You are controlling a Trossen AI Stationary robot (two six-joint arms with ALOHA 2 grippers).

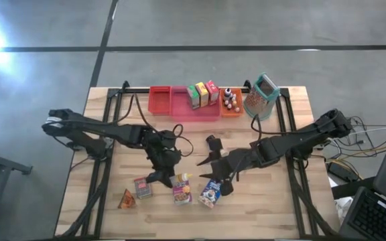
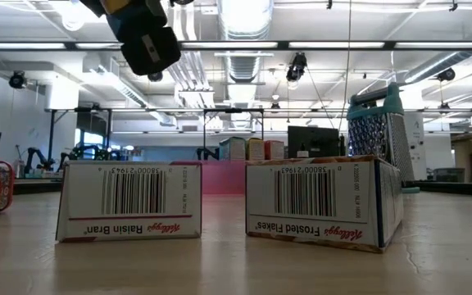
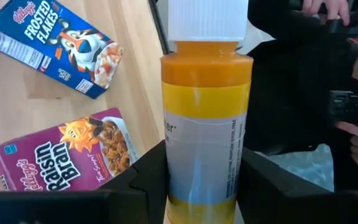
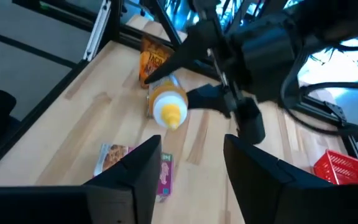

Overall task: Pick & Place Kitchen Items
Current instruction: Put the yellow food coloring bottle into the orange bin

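The yellow bottle (image 3: 205, 118), with a white cap (image 3: 207, 20), sits between the two fingers (image 3: 143, 180) of the left hand (image 1: 161, 175); the fingers are closed against its sides. In the right wrist view the bottle (image 4: 166, 102) is held off the counter (image 1: 260, 207), roughly level, cap toward the camera.

Below and beside it lie two boxes: Raisin Bran (image 1: 181, 190) and Frosted Flakes (image 1: 211, 193). Both rest flat on the counter, near each other but apart. A red item (image 1: 142, 187) and an orange wedge (image 1: 126, 199) lie further to the left.

The right hand (image 4: 188, 168) is above the counter near Frosted Flakes. Its fingers stand apart with nothing between them.

At the far edge, a red bin (image 1: 160, 100), a pink bin (image 1: 194, 110) carrying three upright boxes (image 1: 203, 94), and an orange bin (image 1: 230, 107) with small bottles (image 1: 230, 100) stand in a row. A grater (image 1: 261, 96) stands just beside the orange bin.
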